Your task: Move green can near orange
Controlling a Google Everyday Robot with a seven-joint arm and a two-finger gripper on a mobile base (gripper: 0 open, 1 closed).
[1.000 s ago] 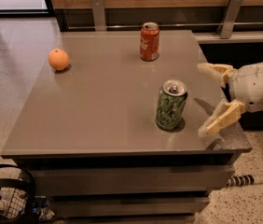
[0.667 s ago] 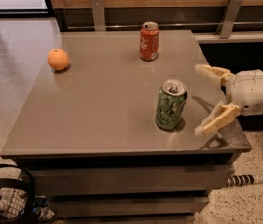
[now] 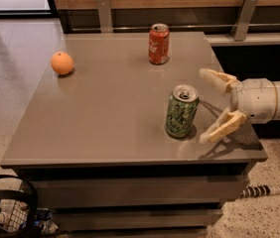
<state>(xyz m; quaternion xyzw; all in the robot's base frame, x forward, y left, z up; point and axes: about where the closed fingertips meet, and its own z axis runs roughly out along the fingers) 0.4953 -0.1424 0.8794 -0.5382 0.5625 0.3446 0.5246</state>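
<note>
Jaws spread wide, holding nothing; orange sits near the table's far-left edge; red can stands at the back; green can stands upright front right, well apart from the orange; gripper hovers just right of it.

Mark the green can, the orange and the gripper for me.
green can [image 3: 181, 114]: camera view, middle of its body.
orange [image 3: 61, 63]: camera view, centre of fruit.
gripper [image 3: 203, 106]: camera view, right of green can, midway between its open fingertips.
</note>
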